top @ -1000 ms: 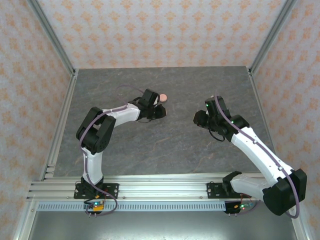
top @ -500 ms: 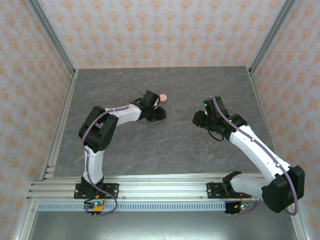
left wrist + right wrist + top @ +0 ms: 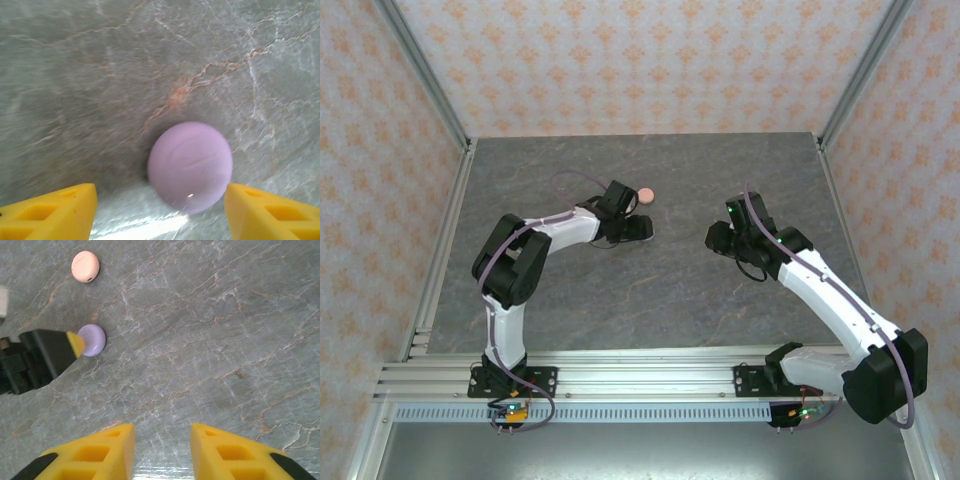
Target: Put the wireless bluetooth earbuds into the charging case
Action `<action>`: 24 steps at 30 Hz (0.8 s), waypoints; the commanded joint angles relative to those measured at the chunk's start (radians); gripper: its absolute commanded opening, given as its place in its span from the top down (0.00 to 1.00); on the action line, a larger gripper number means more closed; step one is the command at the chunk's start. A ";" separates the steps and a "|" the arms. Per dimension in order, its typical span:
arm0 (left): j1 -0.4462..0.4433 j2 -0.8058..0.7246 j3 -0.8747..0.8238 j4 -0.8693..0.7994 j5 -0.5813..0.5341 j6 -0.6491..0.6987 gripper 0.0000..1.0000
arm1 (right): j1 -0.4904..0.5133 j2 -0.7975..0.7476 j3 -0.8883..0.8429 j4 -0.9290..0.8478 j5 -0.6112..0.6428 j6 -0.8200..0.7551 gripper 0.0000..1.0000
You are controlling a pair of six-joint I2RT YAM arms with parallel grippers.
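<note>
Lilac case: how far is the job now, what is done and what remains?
The job looks done: the lilac case and the pink case both lie on the table and seem closed. In hand: the left tool is open, one finger each side of the lilac case. The right tool is open and empty. Left: only drawing the arms back.

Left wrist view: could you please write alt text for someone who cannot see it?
A round lilac plastic case lies closed on the grey marbled table, between the left gripper's open yellow fingers at the bottom corners.
</note>
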 commanded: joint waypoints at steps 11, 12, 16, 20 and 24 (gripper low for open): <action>0.004 -0.427 -0.211 -0.127 -0.343 0.203 0.31 | -0.004 -0.024 -0.060 0.018 0.462 -0.072 0.62; 0.005 -0.459 -0.229 -0.127 -0.370 0.215 0.31 | -0.004 -0.025 -0.067 0.027 0.495 -0.085 0.62; 0.006 -0.579 -0.300 -0.122 -0.497 0.259 0.30 | -0.005 -0.027 -0.092 0.064 0.605 -0.128 0.62; 0.021 -0.666 -0.348 -0.120 -0.638 0.305 0.30 | -0.010 -0.029 -0.137 0.120 0.725 -0.167 0.61; 0.049 -0.715 -0.400 -0.098 -0.789 0.326 0.29 | -0.036 -0.042 -0.202 0.219 0.798 -0.213 0.59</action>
